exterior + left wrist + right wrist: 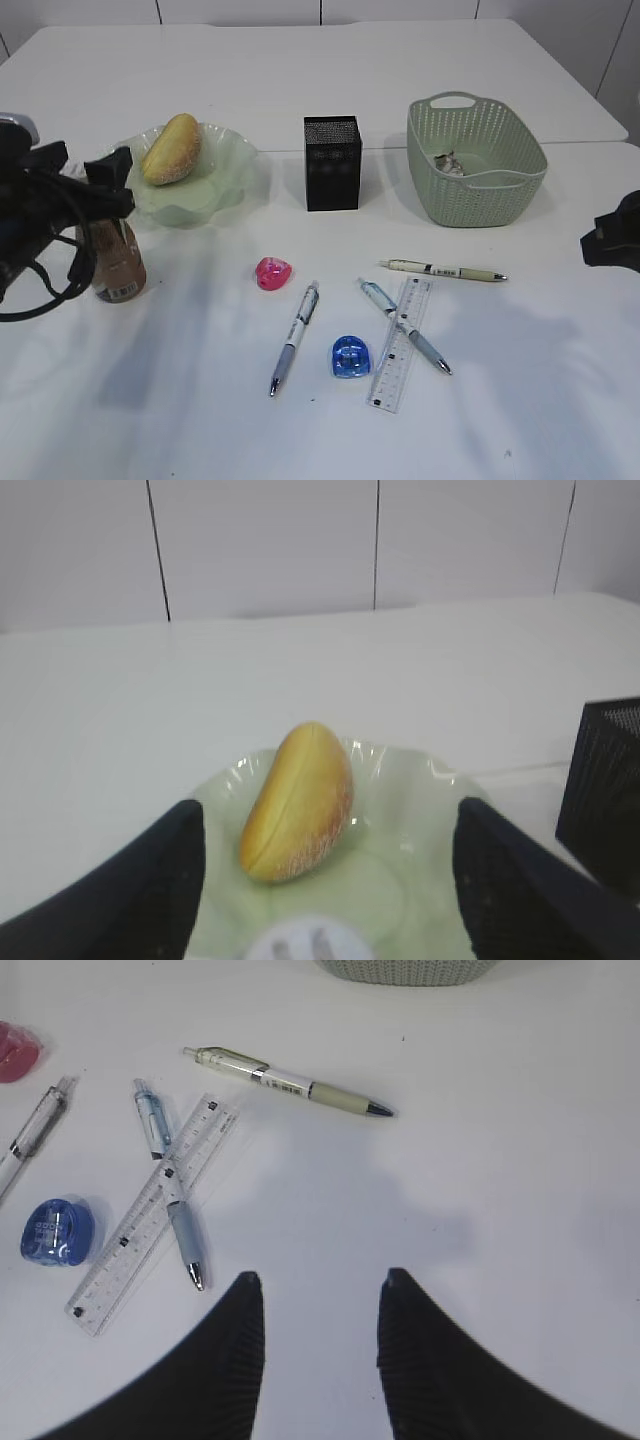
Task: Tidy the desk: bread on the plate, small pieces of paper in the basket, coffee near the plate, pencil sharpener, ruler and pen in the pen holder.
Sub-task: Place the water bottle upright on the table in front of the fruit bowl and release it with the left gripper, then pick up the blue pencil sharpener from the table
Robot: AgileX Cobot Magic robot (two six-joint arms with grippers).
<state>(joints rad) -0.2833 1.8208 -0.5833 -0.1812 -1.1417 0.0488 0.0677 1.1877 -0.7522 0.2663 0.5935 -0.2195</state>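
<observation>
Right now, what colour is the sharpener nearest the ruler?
Translucent blue sharpener, beside the ruler; clearest in the right wrist view.

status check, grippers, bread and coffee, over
Left gripper open around coffee, right gripper open, empty. Bread on plate. Pens, ruler, sharpeners loose on desk.

**Black arms, textured fingers**

The left arm [40,205] is matte black, blocky in outline, with a pale grey-white part at its top edge. Thick black cables loop out from it in a curve below the body. The left gripper [325,880] shows two broad black fingers [160,890] with a fine cross-hatched, rubbery texture and rounded upper corners. The right arm [615,238] appears only as a dark, angular black block at the frame edge. The right gripper [320,1360] has two black fingers [225,1370] with the same fine woven-looking texture, tapering to rounded tips. No screws or markings can be made out.
</observation>
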